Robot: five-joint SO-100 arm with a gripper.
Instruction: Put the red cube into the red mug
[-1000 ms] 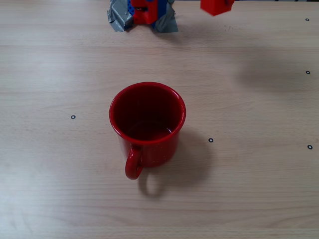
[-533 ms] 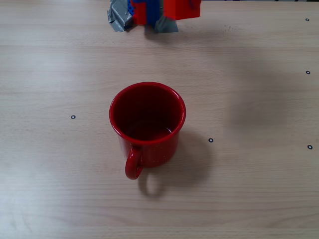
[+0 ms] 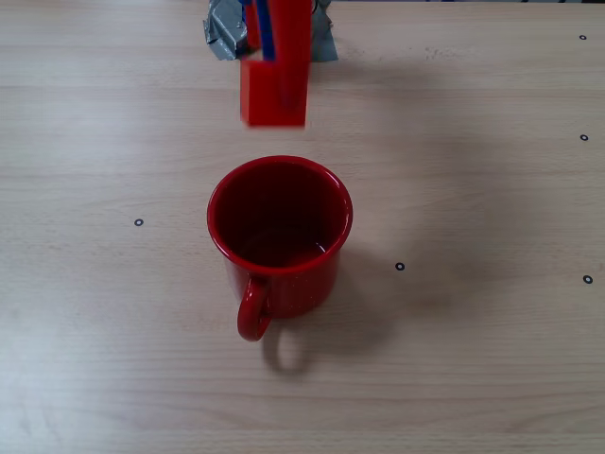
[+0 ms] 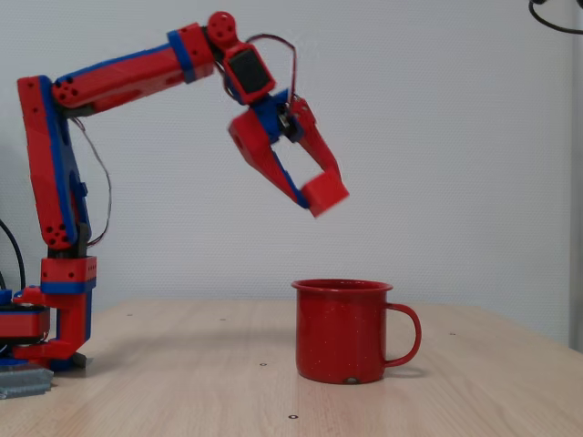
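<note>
The red mug (image 3: 280, 236) stands upright mid-table with its handle toward the camera; from the side the red mug (image 4: 342, 331) has its handle on the right. The red cube (image 4: 325, 195) hangs in the air above and slightly left of the mug's rim, held between the fingertips of my gripper (image 4: 318, 194). From above, the red cube (image 3: 273, 92) sits just beyond the mug's far rim, with my gripper (image 3: 276, 80) shut on it. The mug's inside looks empty.
The red and blue arm (image 4: 118, 77) reaches from its base (image 4: 41, 328) at the left. Grey tape (image 3: 224, 38) holds the base at the table's far edge. Small black dots (image 3: 399, 267) mark the wooden tabletop.
The gripper with the cube has swung from the top right of the overhead view leftward and toward the mug, now hovering just behind its rim. The mug has not moved.
</note>
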